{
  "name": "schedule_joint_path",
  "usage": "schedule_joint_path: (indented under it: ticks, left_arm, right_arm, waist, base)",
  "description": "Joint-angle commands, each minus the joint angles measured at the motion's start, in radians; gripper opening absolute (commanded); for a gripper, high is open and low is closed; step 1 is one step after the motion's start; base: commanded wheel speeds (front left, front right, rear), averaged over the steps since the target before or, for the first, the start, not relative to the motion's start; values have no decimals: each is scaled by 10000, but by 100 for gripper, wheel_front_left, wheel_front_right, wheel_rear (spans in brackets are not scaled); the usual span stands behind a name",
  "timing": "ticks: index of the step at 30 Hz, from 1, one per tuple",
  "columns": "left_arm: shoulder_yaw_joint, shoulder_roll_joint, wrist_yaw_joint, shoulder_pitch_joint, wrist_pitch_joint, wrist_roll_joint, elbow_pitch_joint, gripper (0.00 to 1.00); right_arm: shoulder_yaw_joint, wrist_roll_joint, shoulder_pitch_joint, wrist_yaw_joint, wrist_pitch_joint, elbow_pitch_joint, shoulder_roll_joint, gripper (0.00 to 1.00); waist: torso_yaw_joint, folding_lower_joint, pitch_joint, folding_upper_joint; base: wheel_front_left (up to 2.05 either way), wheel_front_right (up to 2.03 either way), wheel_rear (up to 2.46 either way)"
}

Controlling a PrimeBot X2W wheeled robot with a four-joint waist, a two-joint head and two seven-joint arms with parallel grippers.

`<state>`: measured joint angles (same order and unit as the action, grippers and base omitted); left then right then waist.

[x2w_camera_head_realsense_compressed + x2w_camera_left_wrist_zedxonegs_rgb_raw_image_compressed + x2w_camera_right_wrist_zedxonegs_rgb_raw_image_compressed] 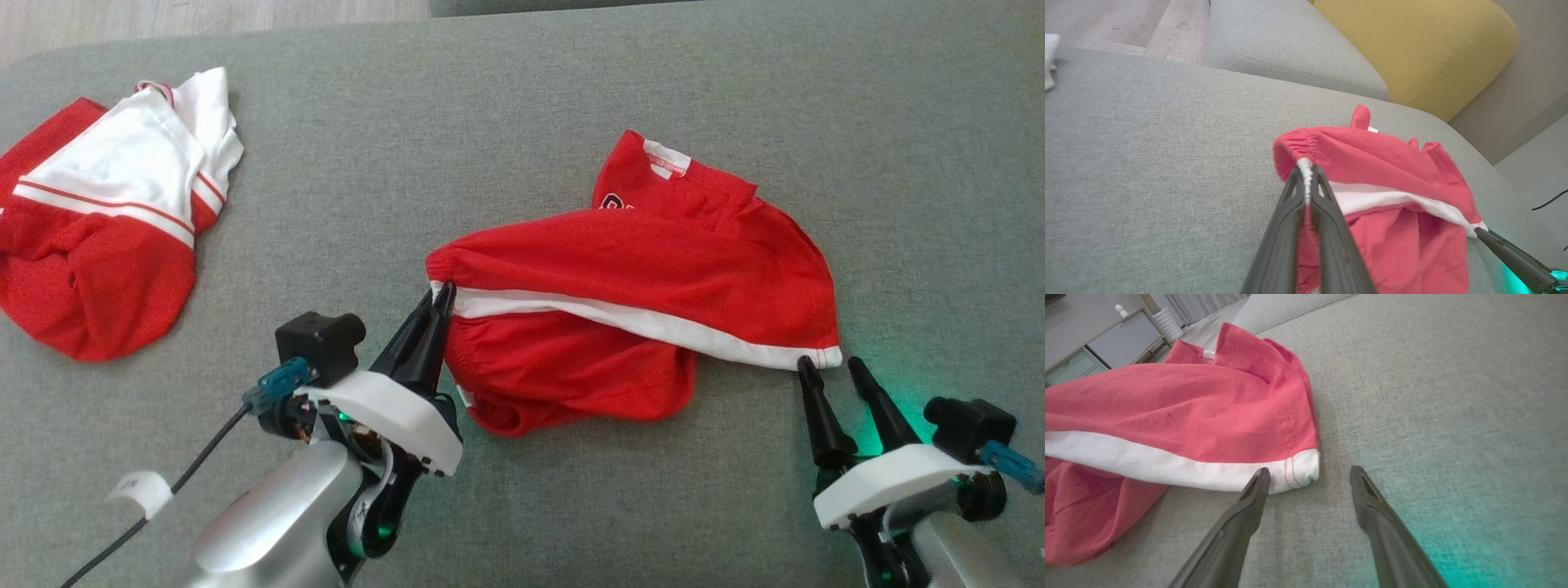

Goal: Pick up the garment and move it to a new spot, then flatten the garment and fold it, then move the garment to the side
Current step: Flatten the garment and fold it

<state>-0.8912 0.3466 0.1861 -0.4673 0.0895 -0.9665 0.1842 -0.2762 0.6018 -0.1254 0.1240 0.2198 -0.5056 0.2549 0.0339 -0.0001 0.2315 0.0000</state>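
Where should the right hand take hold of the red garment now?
The white-banded corner of the red garment, straight ahead of the open right hand. Come in low from the near side: that corner juts out free, while the left hand pinches the opposite end.

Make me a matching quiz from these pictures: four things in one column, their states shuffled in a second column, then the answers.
Things
1. left gripper
2. right gripper
3. middle garment
4. left garment

States
A. open, beside a white hem corner
B. crumpled, away from both grippers
C. shut on cloth
D. pinched at its left end

Pairs: 1-C, 2-A, 3-D, 4-B
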Motion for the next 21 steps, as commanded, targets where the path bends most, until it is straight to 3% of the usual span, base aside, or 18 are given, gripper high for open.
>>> schedule_joint_path:
  ticks: [1,3,4,12,16,21]
  left_arm:
    - [451,230,86,-405,129,94,-214,0]
    - [440,236,77,-416,158,118,-195,0]
    - [434,240,78,-422,172,134,-184,0]
    - [150,496,-82,-719,696,945,-147,0]
    - [81,649,-120,-1073,1036,1499,-122,0]
    - [28,920,99,-1917,618,2031,26,0]
  right_arm:
    - [-264,-145,-16,67,-18,84,70,100]
    - [-346,-177,-57,67,-67,-42,10,18]
    - [-359,-173,-90,67,-58,-89,-17,0]
    - [-282,-159,-327,67,217,179,112,0]
    - [289,-168,-532,67,360,1177,313,0]
    - [1364,-474,-1055,67,404,2985,512,0]
  waist:
    - [-19,1,-8,0]
    - [-35,1,-22,0]
    - [-42,1,-31,0]
    - [-152,1,-264,0]
    - [-329,1,-458,0]
    - [-615,1,-654,0]
  base:
    - [0,0,0]
    - [0,0,0]
    - [0,0,0]
    - [0,0,0]
    - [0,0,0]
    - [0,0,0]
